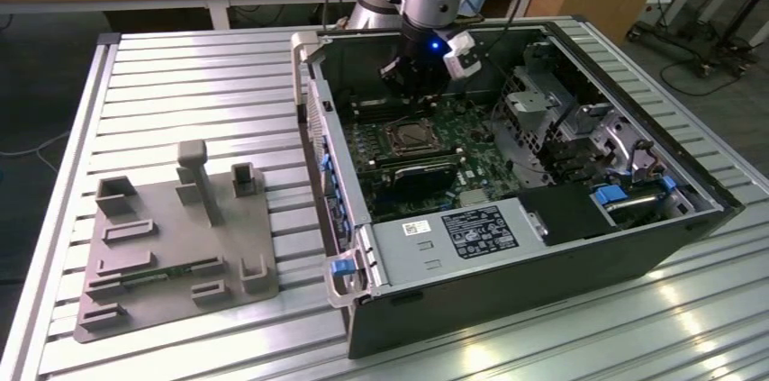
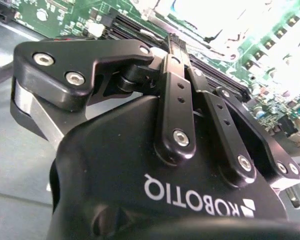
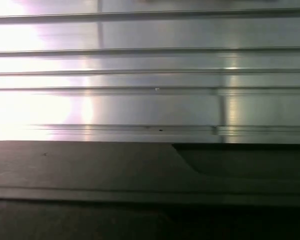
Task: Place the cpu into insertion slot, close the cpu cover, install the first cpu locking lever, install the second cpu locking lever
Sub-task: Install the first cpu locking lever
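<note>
The gripper [image 1: 415,93] hangs just behind the insertion slot [image 1: 413,137], jaws pressed together, seemingly empty. Cover-closing seems underway; it needs careful descent.

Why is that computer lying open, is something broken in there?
Nothing looks broken. The computer case lies on its side with the panel off, and the gripper hangs just behind the insertion slot. The grey fixture sits flat beside it.

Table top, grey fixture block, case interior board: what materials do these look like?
Table top: likely aluminium; ribbed, silvery, glossy reflections. Fixture block: probably plastic or a printed part; matte grey, no shine. Circuit board: green laminate, as it looks; the gripper hangs above it.
</note>
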Robot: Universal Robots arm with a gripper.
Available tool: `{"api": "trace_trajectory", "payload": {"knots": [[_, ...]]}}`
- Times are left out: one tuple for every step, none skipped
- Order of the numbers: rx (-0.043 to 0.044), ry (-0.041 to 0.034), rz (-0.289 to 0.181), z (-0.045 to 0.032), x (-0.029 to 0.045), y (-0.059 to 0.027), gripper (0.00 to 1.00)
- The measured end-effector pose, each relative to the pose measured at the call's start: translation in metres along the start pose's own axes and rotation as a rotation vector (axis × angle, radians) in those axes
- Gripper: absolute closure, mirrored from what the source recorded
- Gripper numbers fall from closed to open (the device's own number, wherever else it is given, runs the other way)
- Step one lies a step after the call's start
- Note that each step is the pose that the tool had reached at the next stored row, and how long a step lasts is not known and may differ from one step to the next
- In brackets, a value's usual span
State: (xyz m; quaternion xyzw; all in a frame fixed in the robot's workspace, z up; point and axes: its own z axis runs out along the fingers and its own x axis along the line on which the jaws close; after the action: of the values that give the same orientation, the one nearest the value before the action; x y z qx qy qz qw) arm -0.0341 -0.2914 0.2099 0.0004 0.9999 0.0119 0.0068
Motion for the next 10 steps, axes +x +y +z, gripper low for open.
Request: {"api": "trace_trajectory", "payload": {"knots": [[0.0,0.0,0.0,0.0005,-0.0012,0.0002,0.9],[0.0,0.0,0.0,0.001,-0.0025,0.0004,0.9],[-0.0001,-0.0001,0.0,0.0015,-0.0037,0.0006,0.9],[-0.0003,-0.0002,0.0,0.0022,-0.0049,0.0007,0.9],[-0.0002,-0.0001,0.0,0.0027,-0.0058,0.0007,0.9],[-0.0001,-0.0001,0.0,0.0032,-0.0063,0.0007,0.9],[-0.0001,-0.0001,0.0,0.0037,-0.0065,0.0007,0.9],[-0.0001,-0.0001,0.0,0.0043,-0.0065,0.0007,0.9],[-0.0001,-0.0001,0.0,0.0051,-0.0065,0.0007,0.9],[-0.0001,-0.0001,0.0,0.0061,-0.0065,0.0007,0.9]]}}
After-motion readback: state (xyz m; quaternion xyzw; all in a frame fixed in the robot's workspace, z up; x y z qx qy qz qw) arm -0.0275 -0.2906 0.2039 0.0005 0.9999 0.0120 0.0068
